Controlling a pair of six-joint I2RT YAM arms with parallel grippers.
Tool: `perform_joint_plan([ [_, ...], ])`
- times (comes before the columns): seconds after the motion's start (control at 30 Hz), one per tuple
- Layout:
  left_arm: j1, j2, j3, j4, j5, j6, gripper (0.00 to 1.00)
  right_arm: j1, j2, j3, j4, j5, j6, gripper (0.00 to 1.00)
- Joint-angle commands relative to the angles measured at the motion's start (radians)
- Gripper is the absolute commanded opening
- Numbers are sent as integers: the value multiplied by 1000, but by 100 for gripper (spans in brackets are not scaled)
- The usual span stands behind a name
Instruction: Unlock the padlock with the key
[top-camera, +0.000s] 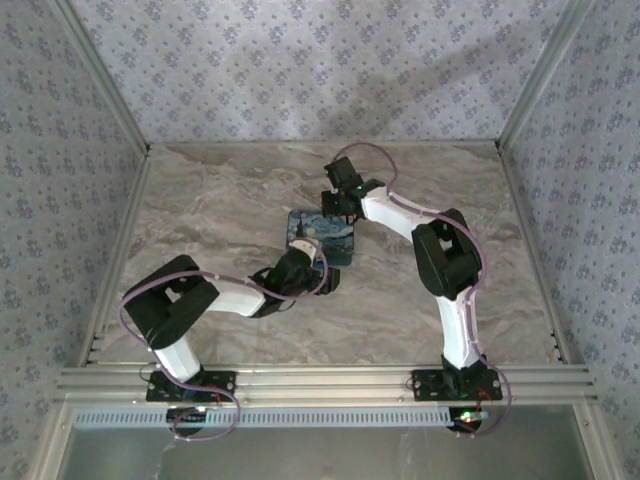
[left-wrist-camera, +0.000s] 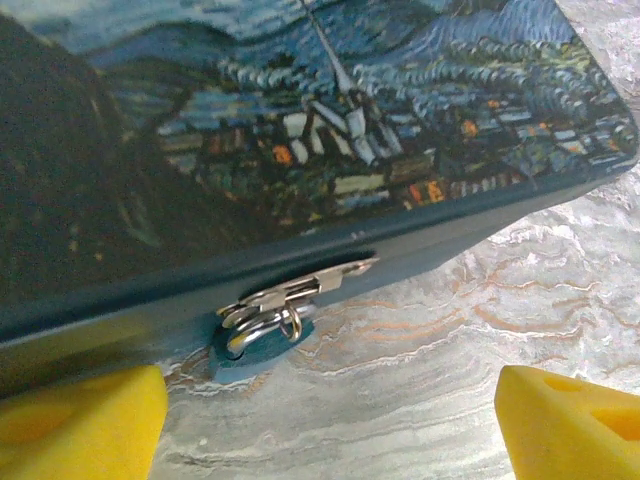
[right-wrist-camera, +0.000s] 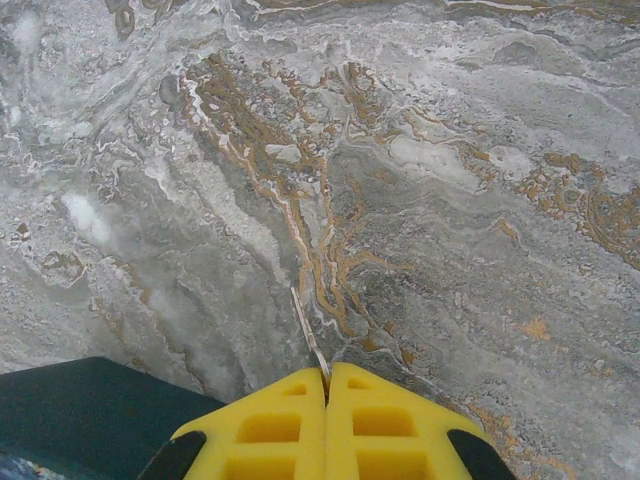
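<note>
Facing the front wall of the dark blue box with a starry-night painted lid (top-camera: 318, 232), the left claw (left-wrist-camera: 330, 425) is spread wide. Its yellow foam pads (left-wrist-camera: 80, 425) stand well apart, either side of the small blue padlock (left-wrist-camera: 260, 343) at the silver hasp (left-wrist-camera: 325, 278). Further right, the right claw (right-wrist-camera: 327, 378) is clenched on a thin silver key (right-wrist-camera: 306, 325), which pokes out over the marbled grey table (right-wrist-camera: 450, 150) beside the box's corner.

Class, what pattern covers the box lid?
Lid: blue painted night village; left wrist view.

open table (left-wrist-camera: 430, 390) before padlock (left-wrist-camera: 262, 328), box (left-wrist-camera: 300, 120) right behind.
</note>
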Motion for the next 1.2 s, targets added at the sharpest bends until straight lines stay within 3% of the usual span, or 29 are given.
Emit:
perform_joint_plan([
  [0.0,-14,-16,18,-31,-94,19,85,17,10,-33,-75,4,2,0],
  [0.37,-14,91,84,64,168,61,79,24,15,-39,-72,8,3,0],
  [0.63,-4,93,55,147,161,48,84,26,13,-63,-61,5,6,0],
  [0.73,22,99,16,276,225,15,79,27,10,-66,-62,8,6,0],
  [0.9,47,98,19,335,322,10,76,25,5,-70,-61,8,6,0],
  [1.17,51,113,29,321,296,-12,73,23,2,-83,-49,8,8,0],
])
